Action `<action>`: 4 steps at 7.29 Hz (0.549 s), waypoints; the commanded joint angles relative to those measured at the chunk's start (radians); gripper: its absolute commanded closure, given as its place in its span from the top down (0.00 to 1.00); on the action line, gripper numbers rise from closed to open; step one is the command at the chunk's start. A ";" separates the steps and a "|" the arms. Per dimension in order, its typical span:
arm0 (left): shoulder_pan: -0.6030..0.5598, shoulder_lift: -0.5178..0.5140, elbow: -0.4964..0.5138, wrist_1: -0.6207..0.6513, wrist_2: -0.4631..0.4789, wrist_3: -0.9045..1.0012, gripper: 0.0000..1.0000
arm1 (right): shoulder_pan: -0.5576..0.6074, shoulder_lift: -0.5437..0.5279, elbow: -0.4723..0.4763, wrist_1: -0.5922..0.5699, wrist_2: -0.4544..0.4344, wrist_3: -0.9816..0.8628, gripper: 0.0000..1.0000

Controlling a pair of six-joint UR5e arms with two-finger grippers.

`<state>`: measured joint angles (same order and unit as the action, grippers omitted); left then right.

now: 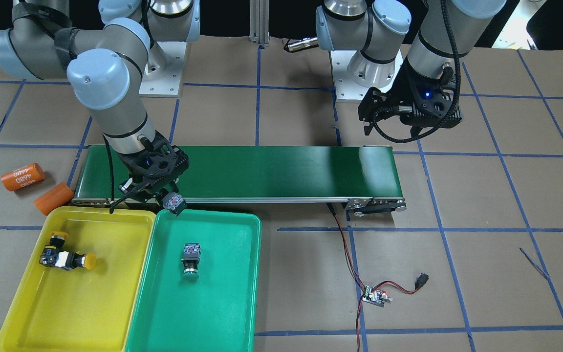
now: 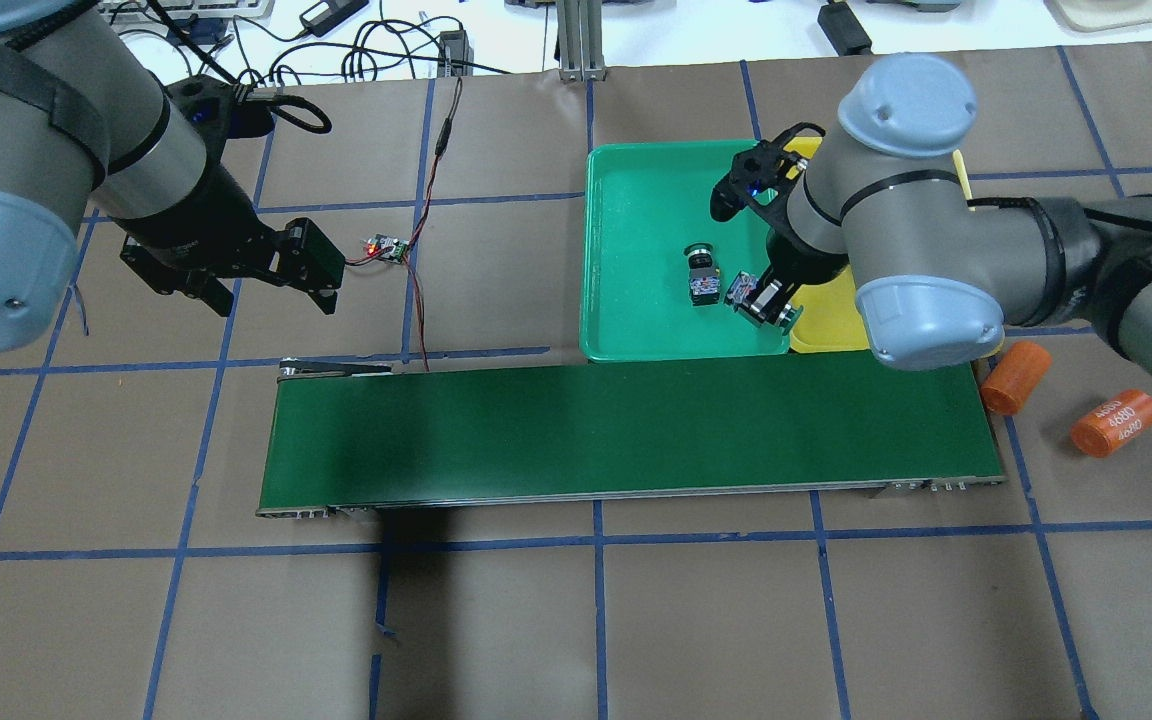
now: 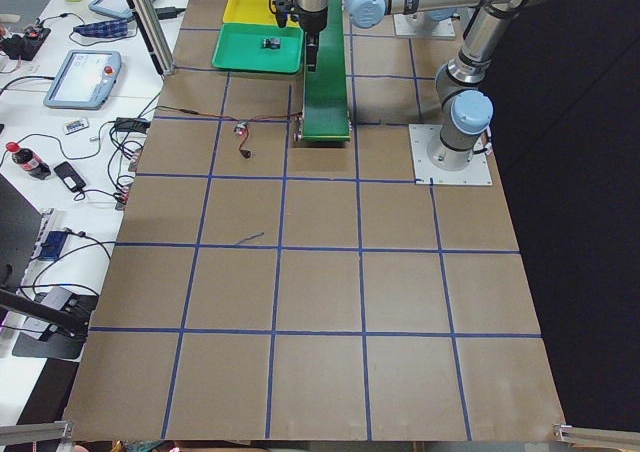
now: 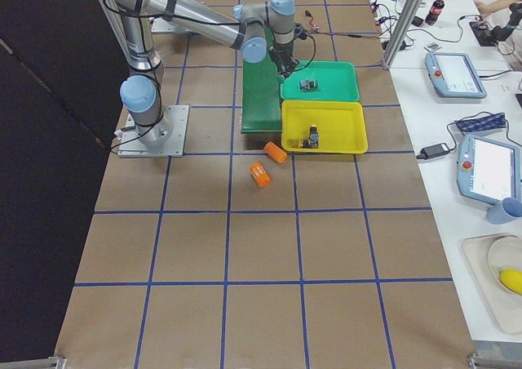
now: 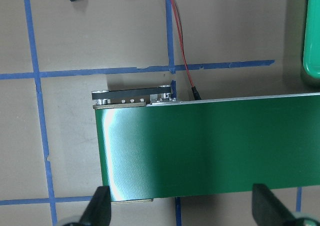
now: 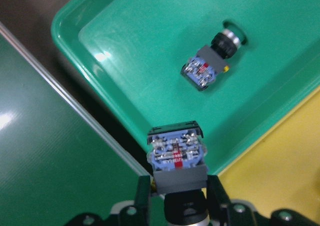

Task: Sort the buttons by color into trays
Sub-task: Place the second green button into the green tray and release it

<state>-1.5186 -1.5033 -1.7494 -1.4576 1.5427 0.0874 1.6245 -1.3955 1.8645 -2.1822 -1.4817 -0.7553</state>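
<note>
My right gripper (image 1: 168,194) is shut on a button (image 6: 176,153) and holds it above the belt-side edge of the green tray (image 1: 223,313), close to the border with the yellow tray (image 1: 86,313). The button's blue-grey contact block faces out, and its cap is hidden between the fingers. A green-capped button (image 1: 191,261) lies in the green tray and also shows in the right wrist view (image 6: 212,61). Two yellow-capped buttons (image 1: 66,254) lie together in the yellow tray. My left gripper (image 1: 391,131) is open and empty above the far end of the belt, with its fingertips (image 5: 100,206) wide apart.
The dark green conveyor belt (image 1: 271,171) runs behind the trays. Two orange cylinders (image 1: 22,177) (image 1: 54,198) lie beside the belt's end near the yellow tray. A small circuit board (image 1: 375,296) with red wires lies on the brown table.
</note>
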 commanded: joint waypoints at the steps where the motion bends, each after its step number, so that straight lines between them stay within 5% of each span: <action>1: 0.000 -0.002 0.001 0.003 -0.001 0.000 1.00 | -0.001 0.088 -0.160 0.005 0.011 0.004 0.30; 2: 0.000 -0.002 0.001 0.003 -0.001 0.000 1.00 | -0.002 0.101 -0.175 0.013 0.008 0.008 0.45; 3: 0.000 -0.002 -0.001 0.003 -0.001 0.000 1.00 | -0.002 0.102 -0.176 0.015 0.008 0.010 0.78; 4: 0.000 -0.002 -0.001 0.003 -0.001 0.000 1.00 | -0.002 0.102 -0.176 0.018 0.006 0.011 0.80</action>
<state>-1.5186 -1.5048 -1.7495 -1.4543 1.5417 0.0874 1.6231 -1.2976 1.6950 -2.1685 -1.4744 -0.7464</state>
